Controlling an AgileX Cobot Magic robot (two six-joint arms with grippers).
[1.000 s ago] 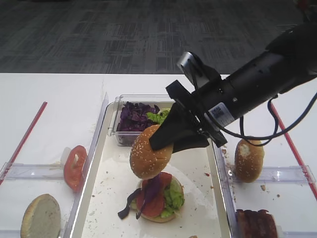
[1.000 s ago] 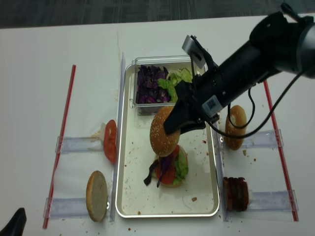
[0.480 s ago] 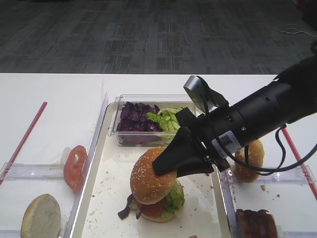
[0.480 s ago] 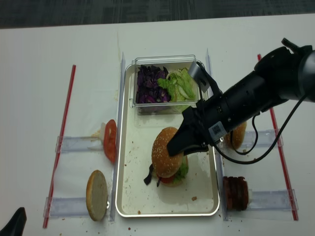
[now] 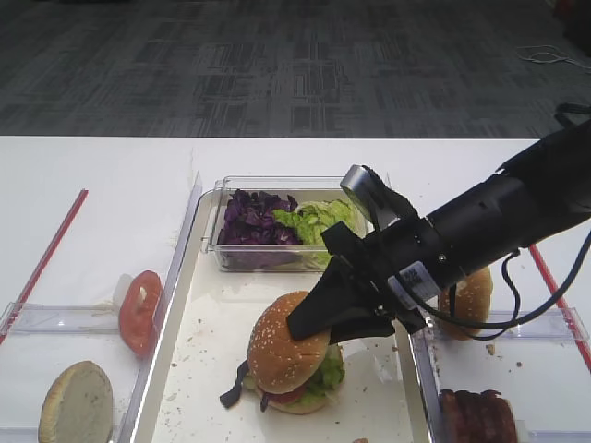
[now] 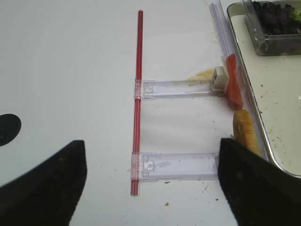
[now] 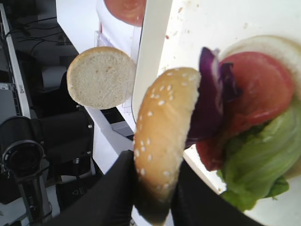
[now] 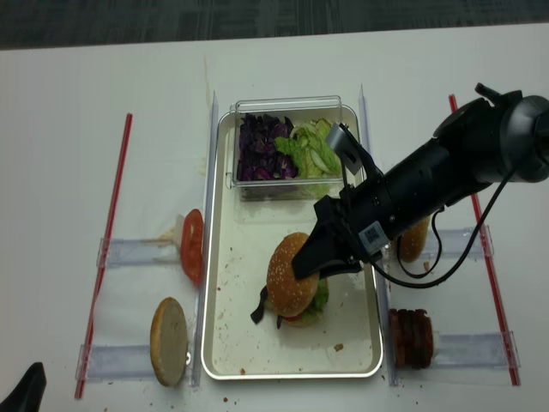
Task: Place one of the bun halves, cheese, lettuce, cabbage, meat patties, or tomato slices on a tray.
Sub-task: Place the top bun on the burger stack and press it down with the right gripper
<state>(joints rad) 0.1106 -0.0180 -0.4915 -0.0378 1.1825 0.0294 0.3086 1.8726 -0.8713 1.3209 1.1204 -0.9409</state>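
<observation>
A white desk [image 5: 102,175] stands before a dark patterned carpet, carrying a long cream tray [image 8: 225,335] speckled with crumbs. At the tray's far end a clear plastic box [image 5: 218,221] holds purple cabbage [image 5: 251,218] and green lettuce [image 5: 319,218]. The right gripper [image 5: 312,318] is clenched on the sesame bun top [image 5: 280,343], its dark fingers [image 7: 115,197] pinching the bun's edge, and the bun is held tilted just above a stack of tomato, lettuce and cabbage strips near the tray's middle. Left of the tray, a tomato slice [image 5: 138,309] stands in a clear holder, and a pale bun half [image 5: 76,403] shows its flat cut face nearer the camera. Right of the tray lie another brown bun [image 5: 471,297] and the meat patties [image 5: 478,417]. The left gripper [image 6: 150,181] hangs over bare desk beside a red strip [image 6: 138,101], its jaws spread apart with nothing between them.
</observation>
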